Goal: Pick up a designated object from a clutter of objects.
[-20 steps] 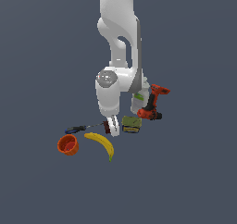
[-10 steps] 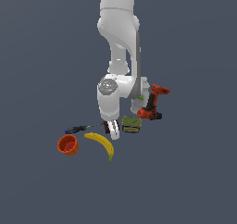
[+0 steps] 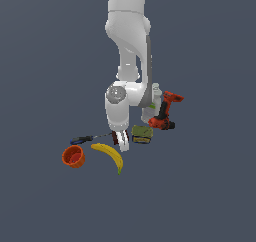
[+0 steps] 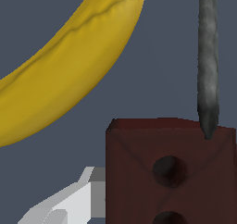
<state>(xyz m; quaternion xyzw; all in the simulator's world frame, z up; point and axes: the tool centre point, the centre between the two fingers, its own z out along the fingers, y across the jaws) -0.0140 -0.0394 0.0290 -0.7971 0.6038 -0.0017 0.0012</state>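
The dark red-brown block sits between the screwdriver tip and the sponge, mostly hidden behind my gripper in the exterior view. In the wrist view the block fills the near corner, with two round holes in its face. One white finger stands right beside the block's side; the other finger is out of view. The gripper is low over the block, with its jaws apart and nothing held. The yellow banana lies just in front, and also shows in the wrist view.
An orange-red cup stands at the exterior view's left. A blue-handled screwdriver points at the block, its grey shaft reaching the block's edge. A green-yellow sponge, a red-black drill and a white bottle stand at the right.
The arm has come down a little, bringing the gripper lower over the block. The objects have not moved.
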